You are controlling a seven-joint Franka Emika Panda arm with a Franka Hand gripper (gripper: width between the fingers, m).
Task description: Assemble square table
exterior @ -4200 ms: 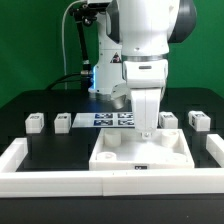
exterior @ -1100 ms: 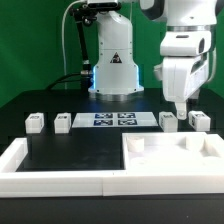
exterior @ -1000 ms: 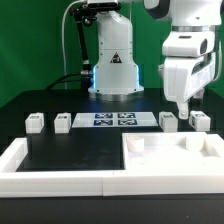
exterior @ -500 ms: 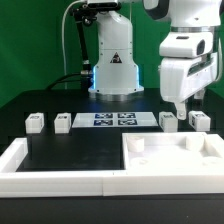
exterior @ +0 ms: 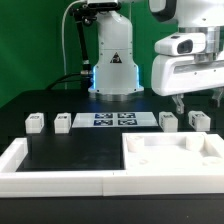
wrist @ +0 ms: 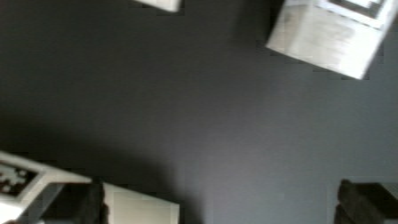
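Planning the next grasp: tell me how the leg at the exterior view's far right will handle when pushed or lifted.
That leg looks short, chunky and flat-based, so a push probably slides it rather than tipping or rolling it. It seems plastic: likely stiff, light, possibly slippery.

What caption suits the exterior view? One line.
Open gripper hangs near two legs; tabletop lies flat in front.

exterior: faces arm base (exterior: 115,70) across black tabletop (exterior: 70,150), raised | wrist: close, facing down (blurry) | shared: that tabletop
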